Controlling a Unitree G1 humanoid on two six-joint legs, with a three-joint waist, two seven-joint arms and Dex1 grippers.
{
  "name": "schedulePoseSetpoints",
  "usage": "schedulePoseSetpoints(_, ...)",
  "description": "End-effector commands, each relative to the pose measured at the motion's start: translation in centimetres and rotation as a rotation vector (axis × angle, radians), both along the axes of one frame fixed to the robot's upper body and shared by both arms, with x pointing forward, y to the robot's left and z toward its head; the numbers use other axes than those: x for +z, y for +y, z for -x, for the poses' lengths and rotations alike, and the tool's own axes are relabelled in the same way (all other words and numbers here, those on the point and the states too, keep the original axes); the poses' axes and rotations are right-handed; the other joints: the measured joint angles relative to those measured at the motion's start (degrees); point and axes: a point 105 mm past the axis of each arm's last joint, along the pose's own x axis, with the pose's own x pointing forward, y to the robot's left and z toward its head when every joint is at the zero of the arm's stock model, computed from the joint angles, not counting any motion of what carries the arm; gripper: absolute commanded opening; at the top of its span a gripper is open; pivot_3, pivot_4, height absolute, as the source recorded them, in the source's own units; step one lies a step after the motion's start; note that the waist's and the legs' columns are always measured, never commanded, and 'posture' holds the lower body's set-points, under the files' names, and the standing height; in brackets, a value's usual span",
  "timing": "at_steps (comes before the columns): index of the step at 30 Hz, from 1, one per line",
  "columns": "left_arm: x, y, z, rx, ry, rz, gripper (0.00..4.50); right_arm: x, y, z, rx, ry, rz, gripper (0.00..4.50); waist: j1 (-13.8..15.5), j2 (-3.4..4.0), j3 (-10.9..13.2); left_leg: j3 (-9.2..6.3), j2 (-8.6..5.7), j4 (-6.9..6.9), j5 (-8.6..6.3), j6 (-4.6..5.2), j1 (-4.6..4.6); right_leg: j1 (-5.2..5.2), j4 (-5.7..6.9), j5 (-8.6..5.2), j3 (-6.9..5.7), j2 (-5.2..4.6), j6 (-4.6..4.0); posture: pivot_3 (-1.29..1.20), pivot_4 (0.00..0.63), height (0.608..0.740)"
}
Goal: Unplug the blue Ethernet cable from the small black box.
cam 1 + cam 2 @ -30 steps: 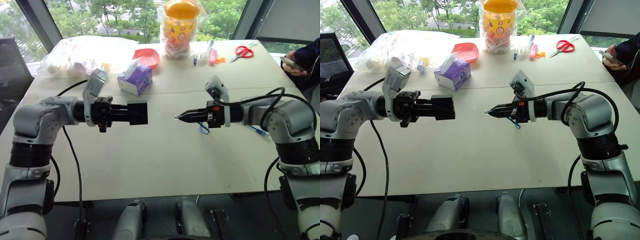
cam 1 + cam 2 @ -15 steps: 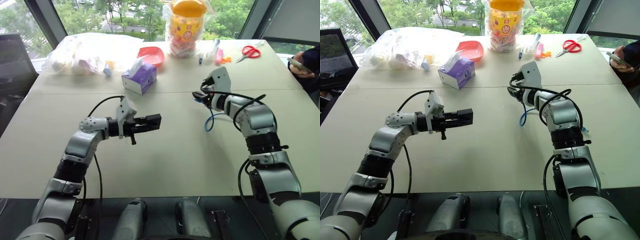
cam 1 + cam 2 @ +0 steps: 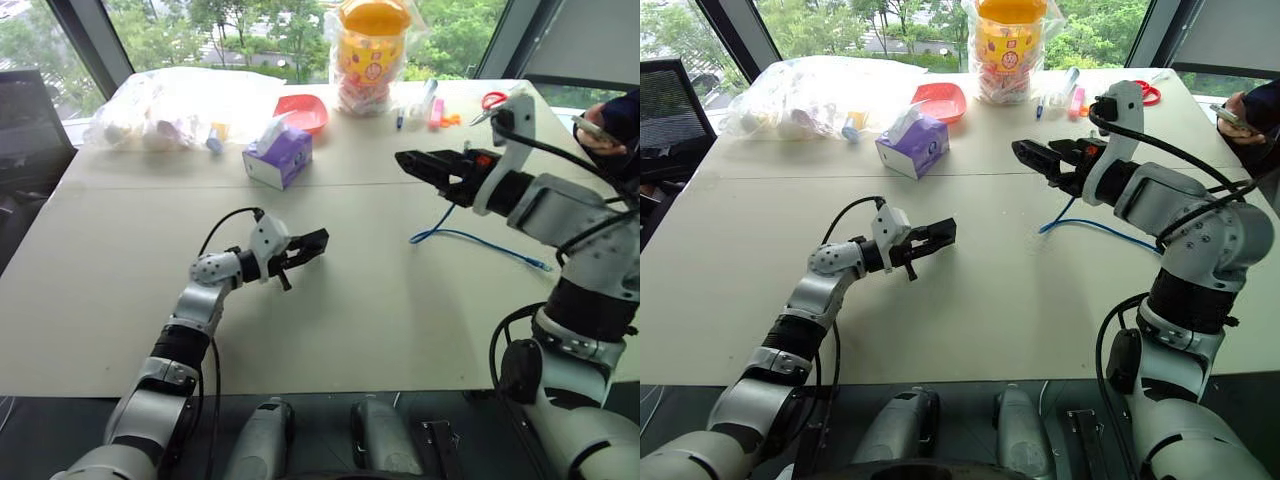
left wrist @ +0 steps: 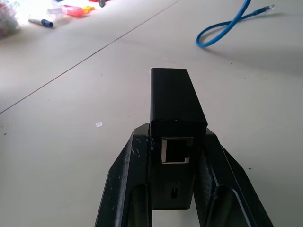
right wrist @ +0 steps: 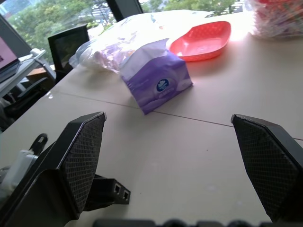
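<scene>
Blue Ethernet cable [image 3: 470, 238] is seen lying loose on the table [image 3: 400, 320], right of centre, unplugged. The small black box [image 4: 175, 111] is clamped by the left gripper [image 3: 312, 245] over bare tabletop. The right gripper [image 5: 173, 161] is spread empty; the box's vacant port is revealed in the left wrist view.

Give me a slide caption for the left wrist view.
Left gripper shut on the black box, its port empty; the blue cable lies unplugged on the table beyond.
</scene>
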Motion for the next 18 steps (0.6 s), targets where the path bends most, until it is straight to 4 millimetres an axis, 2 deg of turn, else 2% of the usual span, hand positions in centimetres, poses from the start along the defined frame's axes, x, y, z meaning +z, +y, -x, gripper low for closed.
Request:
schedulePoseSetpoints(1,-0.7,0.4,-0.5,0.051,-0.001,0.011,0.50,0.2,1.0,2.5,0.080,-0.031,0.038,4.42,0.06,0.00,0.00,0.00,-0.01,0.03,0.01,0.01,0.00,0.02,0.00,0.01,0.00,-0.01,0.01,0.00,0.150,0.740)
schedulePoseSetpoints(2,-1.0,0.5,-0.6,0.059,0.011,0.016,0.50,0.0,1.1,2.9,0.089,-0.028,0.051,4.42,0.06,0.01,-0.01,0.00,-0.03,0.04,0.02,0.04,0.00,0.04,0.00,0.02,0.00,-0.03,0.03,0.00,0.150,0.740)
schedulePoseSetpoints(4,-1.6,0.7,-0.6,0.072,0.028,0.019,1.54,-0.5,0.9,3.3,0.086,-0.016,0.090,4.50,0.04,0.00,-0.01,0.00,-0.05,0.05,0.05,0.08,0.09,0.17,-0.01,0.05,0.00,-0.04,0.06,0.00,0.150,0.740)
schedulePoseSetpoints(5,-1.9,0.8,-0.5,0.074,0.041,0.021,1.81,-0.7,0.6,3.4,0.077,-0.010,0.103,4.50,0.01,0.00,-0.01,-0.01,-0.06,0.06,0.06,0.09,0.17,0.25,-0.03,0.06,-0.01,-0.04,0.06,0.00,0.150,0.740)
schedulePoseSetpoints(7,-2.2,1.0,-0.4,0.072,0.053,0.020,2.78,-0.7,0.1,3.6,0.068,-0.004,0.114,4.50,-0.10,0.00,-0.01,-0.01,-0.07,0.05,0.07,0.11,0.38,0.48,-0.07,0.06,-0.01,-0.04,0.07,0.00,0.150,0.740)
schedulePoseSetpoints(10,-1.9,1.6,-0.3,0.076,0.054,0.029,4.31,-0.6,-0.3,3.8,0.066,-0.003,0.145,4.50,-0.25,0.00,-0.01,0.01,-0.05,-0.04,0.06,0.12,0.72,0.75,-0.09,0.06,0.00,-0.02,0.07,0.00,0.150,0.740)
schedulePoseSetpoints(14,-1.2,2.6,-0.2,0.079,0.052,0.038,4.42,-1.2,-0.6,4.0,0.069,0.020,0.191,4.50,-0.46,0.00,-0.01,0.01,0.04,-0.12,0.06,0.12,0.80,0.75,-0.08,0.06,0.00,0.07,0.06,0.00,0.150,0.740)
schedulePoseSetpoints(18,0.2,4.0,0.6,0.063,0.056,0.037,4.42,-3.5,-0.9,4.9,0.090,0.084,0.285,4.50,-0.31,0.00,-0.01,-0.01,0.05,-0.16,0.06,0.12,0.77,0.74,-0.10,0.06,0.00,0.07,0.05,0.00,0.150,0.740)
